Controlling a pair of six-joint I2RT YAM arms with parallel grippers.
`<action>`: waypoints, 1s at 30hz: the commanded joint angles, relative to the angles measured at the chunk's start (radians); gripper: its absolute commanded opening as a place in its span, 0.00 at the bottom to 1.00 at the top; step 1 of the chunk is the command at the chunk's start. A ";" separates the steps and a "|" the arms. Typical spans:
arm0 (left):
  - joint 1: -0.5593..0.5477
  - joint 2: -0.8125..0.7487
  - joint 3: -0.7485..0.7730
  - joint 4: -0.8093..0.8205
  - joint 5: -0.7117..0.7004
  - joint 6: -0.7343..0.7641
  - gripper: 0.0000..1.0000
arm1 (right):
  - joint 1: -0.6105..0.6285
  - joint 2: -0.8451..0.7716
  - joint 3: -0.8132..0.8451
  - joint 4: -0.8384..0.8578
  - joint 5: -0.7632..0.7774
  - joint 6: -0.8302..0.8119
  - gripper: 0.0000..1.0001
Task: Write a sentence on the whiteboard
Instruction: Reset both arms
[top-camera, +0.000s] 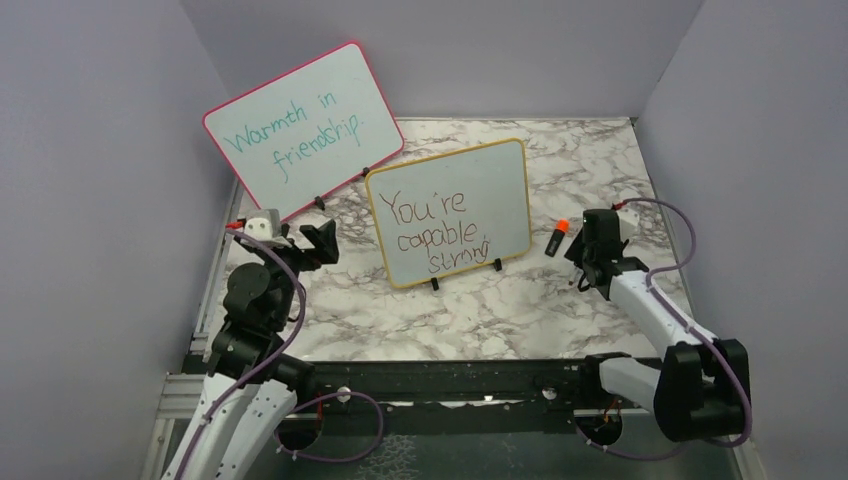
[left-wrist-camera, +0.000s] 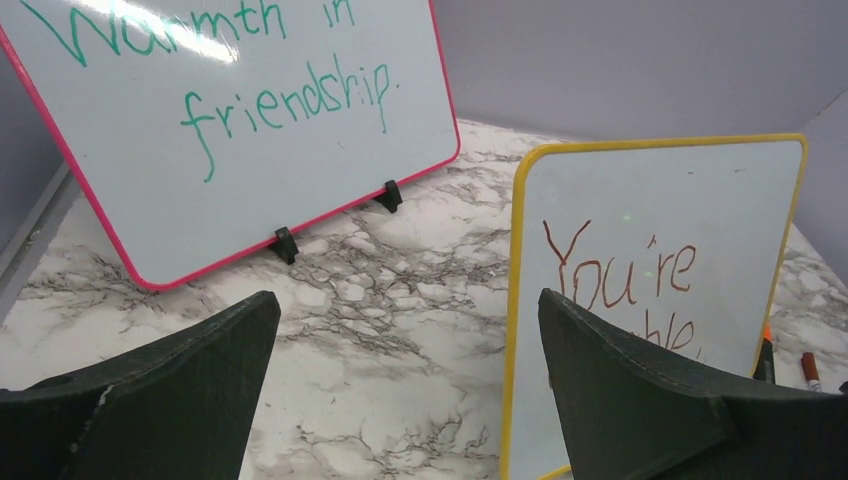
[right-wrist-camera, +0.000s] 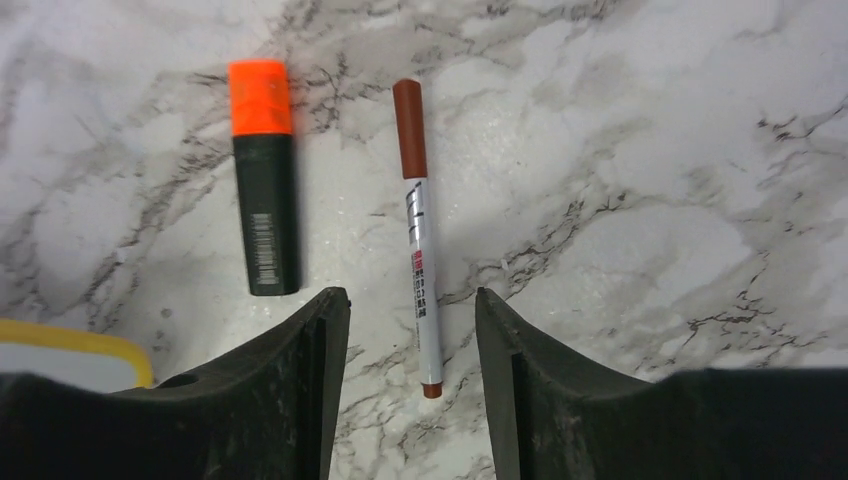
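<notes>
- Our right claw (right-wrist-camera: 412, 305) is half open and holds nothing. The brown pen (right-wrist-camera: 419, 230) lies flat on the table (right-wrist-camera: 650, 150) between its fingers.
- A black marker (right-wrist-camera: 265, 200) with an orange cap lies near the pen, so that side is tight.
- Our left claw (left-wrist-camera: 408, 305) is wide open, and empty.
- The whiteboard (top-camera: 503, 190) leans back on its feet mid-table, easy to reach, with the sentence (top-camera: 432, 240) on it.
- The pink board (top-camera: 300, 130) stands behind, by the wall.
</notes>
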 joint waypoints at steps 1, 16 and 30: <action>0.007 -0.085 0.000 -0.037 -0.007 0.006 0.99 | -0.008 -0.144 0.075 -0.131 -0.017 0.008 0.56; 0.006 -0.283 0.034 -0.144 -0.140 -0.099 0.99 | -0.008 -0.795 0.245 -0.246 -0.082 -0.249 0.94; 0.012 -0.414 0.004 -0.095 -0.051 -0.043 0.99 | -0.008 -1.051 0.072 -0.150 -0.117 -0.352 1.00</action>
